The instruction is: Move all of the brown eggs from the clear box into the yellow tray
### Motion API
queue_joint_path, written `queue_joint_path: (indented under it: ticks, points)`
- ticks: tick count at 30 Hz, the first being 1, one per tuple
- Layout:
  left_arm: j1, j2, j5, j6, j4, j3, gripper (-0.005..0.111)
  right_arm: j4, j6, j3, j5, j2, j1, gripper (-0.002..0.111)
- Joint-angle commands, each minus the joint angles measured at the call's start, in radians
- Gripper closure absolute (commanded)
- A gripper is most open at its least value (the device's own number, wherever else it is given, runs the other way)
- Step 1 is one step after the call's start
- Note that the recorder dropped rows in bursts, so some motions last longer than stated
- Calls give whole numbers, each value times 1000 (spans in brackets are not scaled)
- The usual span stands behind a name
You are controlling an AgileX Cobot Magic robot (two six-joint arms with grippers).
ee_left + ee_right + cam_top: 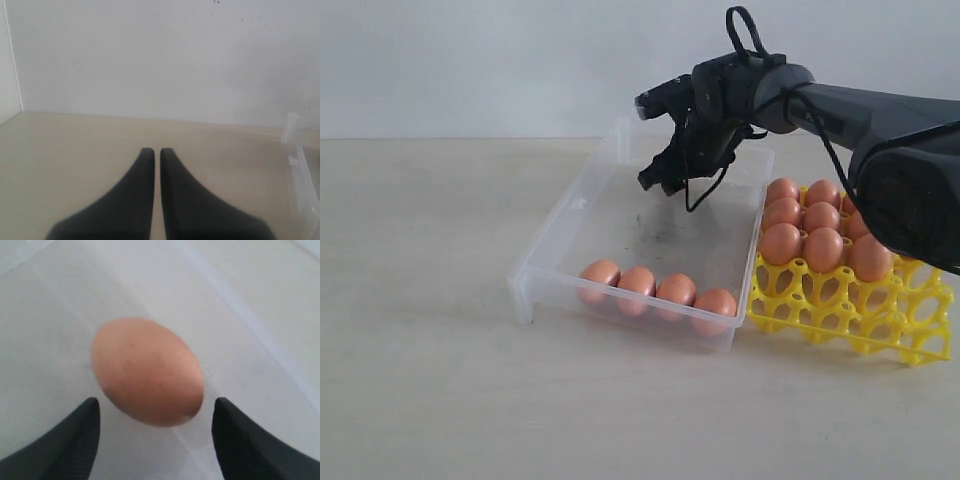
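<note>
Table (420, 350): a pale beige, matt, flat surface. It runs back to a plain white wall (470, 60).

Right arm (880, 110): dark grey with a smooth casing. It reaches in from the right across the far half of the box, and a black cable (745, 25) loops above its wrist.

Clear box (560, 225): transparent plastic, shallow and rectangular, with low walls and a rimmed edge. It stands at mid-table, and dark scuff marks (650, 230) show on its floor. One corner of it shows at the edge of the left wrist view.

Yellow tray (840, 310): bright yellow plastic, an open lattice of round cups with raised peaks. It touches or stands just beside the box's right wall. Its far cups are filled and its near cups show bare lattice.

Brown eggs: orange-brown, smooth and oval.
- Four lie in a row (676, 290) against the box's near wall.
- At least seven sit in the tray's cups (823, 249). The arm hides part of that group.
- In the right wrist view a single brown egg (147, 372), faintly speckled, lies on the box floor.

Right hand (662, 180): black, hanging over the far part of the box. Its fingers are spread, one on each side of the single egg, and no contact with the egg can be made out.

Left hand (155, 150): black tapered fingers closed together on nothing, above bare table.
</note>
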State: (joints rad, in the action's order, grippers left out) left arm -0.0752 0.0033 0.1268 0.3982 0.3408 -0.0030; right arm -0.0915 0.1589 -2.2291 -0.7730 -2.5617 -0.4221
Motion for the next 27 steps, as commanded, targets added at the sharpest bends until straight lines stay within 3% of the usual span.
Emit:
queue_joint_path:
  ticks: [1,8,21,23,27]
  points:
    - [6,-3,2,1,-2,3,103,-18,373,2,4,20,4,50]
    - [6,-3,2,1,-2,3,103,-22,633,2,47,20,4,50]
    - [6,-3,2,1,-2,3,103,53,709,2,113,-13,4,51]
    - [6,-3,2,1,-2,3,103,59,691,2,113,-19,4,57]
    - [6,-3,2,1,-2,3,103,55,619,2,125,-28,6,90]
